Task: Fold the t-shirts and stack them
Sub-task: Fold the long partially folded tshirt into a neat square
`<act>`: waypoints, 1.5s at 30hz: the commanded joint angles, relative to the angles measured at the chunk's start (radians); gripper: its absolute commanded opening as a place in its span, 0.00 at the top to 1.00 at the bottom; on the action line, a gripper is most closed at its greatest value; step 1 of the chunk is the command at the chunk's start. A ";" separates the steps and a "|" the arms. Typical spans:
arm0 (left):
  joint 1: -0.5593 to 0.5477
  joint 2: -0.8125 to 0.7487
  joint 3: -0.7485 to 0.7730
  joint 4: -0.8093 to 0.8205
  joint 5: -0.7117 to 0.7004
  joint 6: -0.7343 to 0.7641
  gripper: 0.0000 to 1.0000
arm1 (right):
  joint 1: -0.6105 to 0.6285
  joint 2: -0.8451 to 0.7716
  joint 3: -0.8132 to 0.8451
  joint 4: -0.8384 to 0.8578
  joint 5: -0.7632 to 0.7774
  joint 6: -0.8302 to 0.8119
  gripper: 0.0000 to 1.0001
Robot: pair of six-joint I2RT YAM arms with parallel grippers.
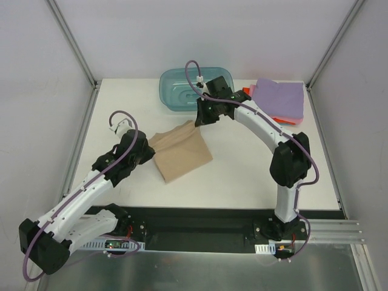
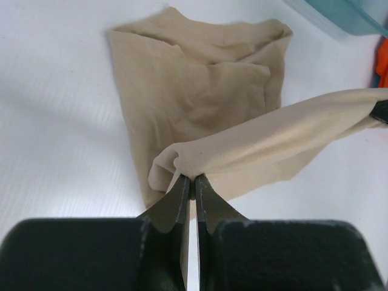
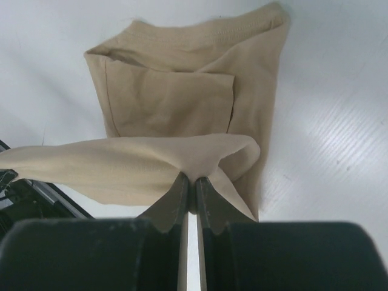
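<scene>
The tan-beige t-shirt (image 1: 182,154) lies partly folded in the middle of the white table. My left gripper (image 1: 147,145) is shut on its left corner, and the wrist view shows the cloth (image 2: 242,145) pinched at the fingertips (image 2: 182,191). My right gripper (image 1: 197,121) is shut on the far corner, cloth (image 3: 182,151) pinched between its fingertips (image 3: 206,191). The held edge is stretched between both grippers, lifted above the rest of the shirt. A lilac shirt (image 1: 279,97) lies folded on pink and orange-red ones (image 1: 285,119) at the far right.
A translucent teal plastic tub (image 1: 182,91) stands at the back, just behind my right gripper. Metal frame posts and white walls close the table on the left, right and back.
</scene>
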 commanded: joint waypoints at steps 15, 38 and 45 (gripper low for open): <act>0.261 0.456 0.195 0.127 0.068 0.198 0.87 | -0.038 0.250 0.191 0.218 0.069 -0.011 0.78; 0.278 0.656 0.191 0.274 0.482 0.242 0.01 | 0.021 0.098 -0.217 0.421 -0.248 0.133 0.03; 0.278 0.765 0.169 0.265 0.499 0.215 0.01 | 0.020 0.131 -0.330 0.425 -0.222 0.159 0.03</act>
